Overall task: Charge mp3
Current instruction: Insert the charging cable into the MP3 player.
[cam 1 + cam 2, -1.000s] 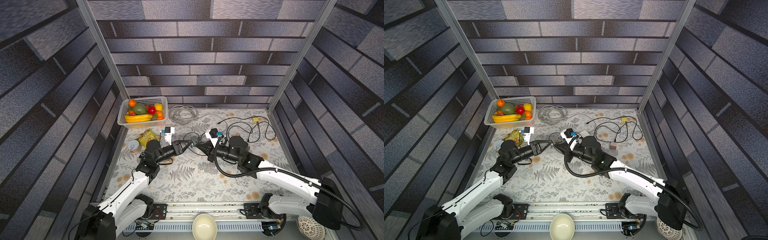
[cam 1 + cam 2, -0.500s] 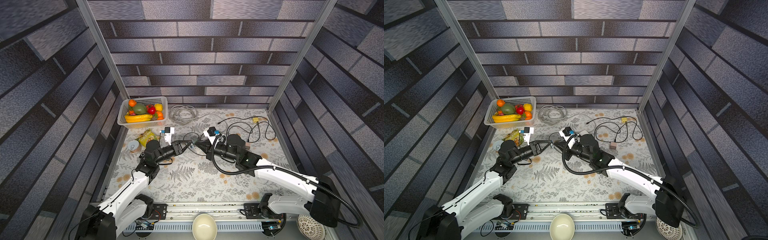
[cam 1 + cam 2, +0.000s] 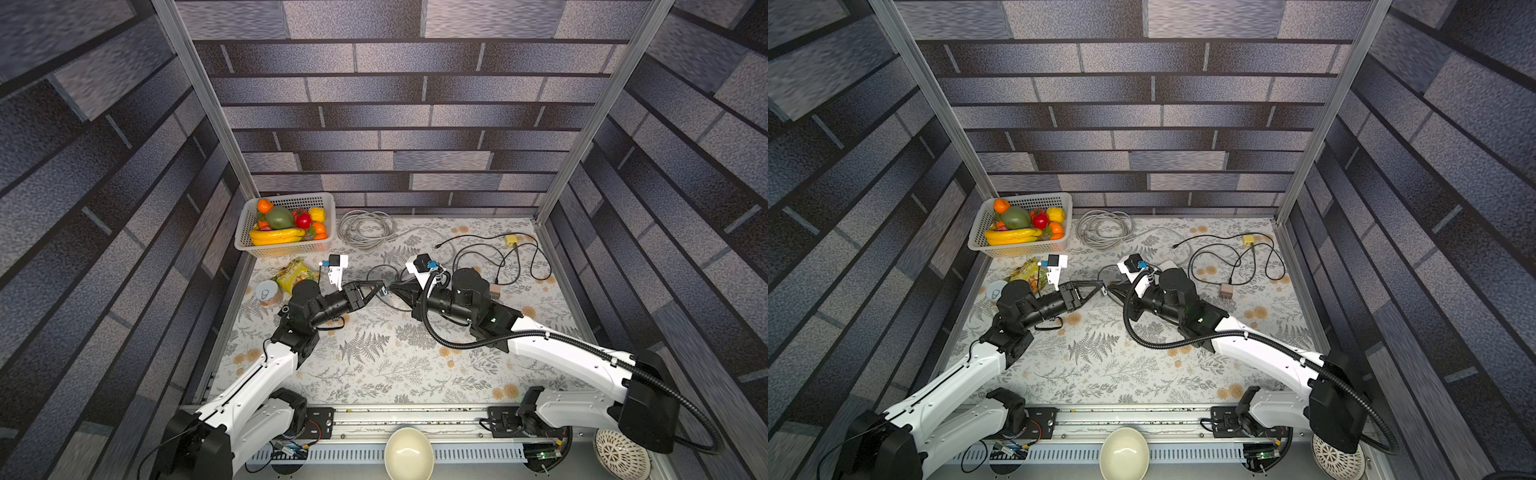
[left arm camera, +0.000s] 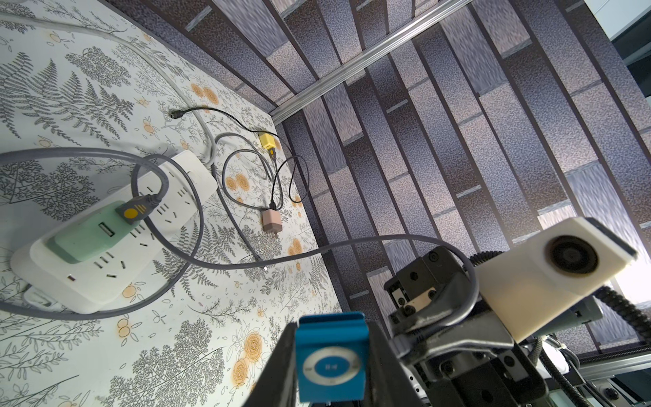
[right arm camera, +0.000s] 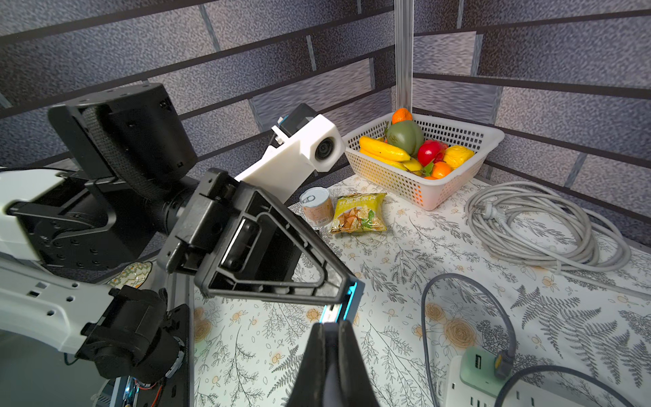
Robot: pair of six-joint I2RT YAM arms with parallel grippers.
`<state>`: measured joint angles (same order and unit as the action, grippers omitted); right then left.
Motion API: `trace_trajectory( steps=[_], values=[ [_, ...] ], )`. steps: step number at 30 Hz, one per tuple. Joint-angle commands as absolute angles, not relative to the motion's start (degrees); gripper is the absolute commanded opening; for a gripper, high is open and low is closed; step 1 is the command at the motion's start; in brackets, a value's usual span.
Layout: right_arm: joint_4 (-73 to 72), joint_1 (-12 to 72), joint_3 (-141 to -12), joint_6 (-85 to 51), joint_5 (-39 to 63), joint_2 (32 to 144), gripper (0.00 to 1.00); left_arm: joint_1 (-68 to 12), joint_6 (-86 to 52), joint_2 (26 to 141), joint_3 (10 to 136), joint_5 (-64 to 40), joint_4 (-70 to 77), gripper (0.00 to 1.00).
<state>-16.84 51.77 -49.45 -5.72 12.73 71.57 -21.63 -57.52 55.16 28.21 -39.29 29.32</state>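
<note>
A small blue mp3 player [image 4: 331, 363] with a round white control ring is held above the floral table, and my left gripper [image 4: 331, 326] is shut on its two sides. In both top views the player [image 3: 384, 289] [image 3: 1104, 288] hangs mid-table where the two arms meet. My right gripper [image 5: 329, 326] is shut on the end of a grey cable [image 4: 352, 243], and its tips touch the player's blue edge [image 5: 347, 303]. The cable's other end sits in a green charger [image 4: 84, 239] plugged into a white power strip [image 4: 88, 285]. The plug itself is hidden between the fingers.
A white basket [image 3: 286, 245] of fruit stands at the back left, with a coiled white cable [image 3: 365, 228] beside it. A snack bag [image 3: 293, 272] and a can [image 3: 266, 293] lie by the left wall. Black cables with a yellow adapter [image 3: 511, 239] and a pink adapter [image 3: 494, 289] lie at the back right.
My right gripper has crept a little to the left, closer to the mp3 player. The left arm has held still with the player.
</note>
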Motion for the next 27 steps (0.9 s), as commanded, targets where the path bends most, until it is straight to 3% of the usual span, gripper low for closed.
trace_trajectory(
  steps=[1, 27],
  values=[
    [-15.27, 52.41, -49.69, -6.54, 12.77, 72.60, 0.00, -21.38, -58.26, 53.35, 28.04, -39.99, 32.17, 0.00],
    [-7.25, 53.91, -53.16, -6.84, 4.58, 79.26, 0.00, -21.80, -58.85, 51.96, 28.56, -35.95, 34.19, 0.00]
  ],
)
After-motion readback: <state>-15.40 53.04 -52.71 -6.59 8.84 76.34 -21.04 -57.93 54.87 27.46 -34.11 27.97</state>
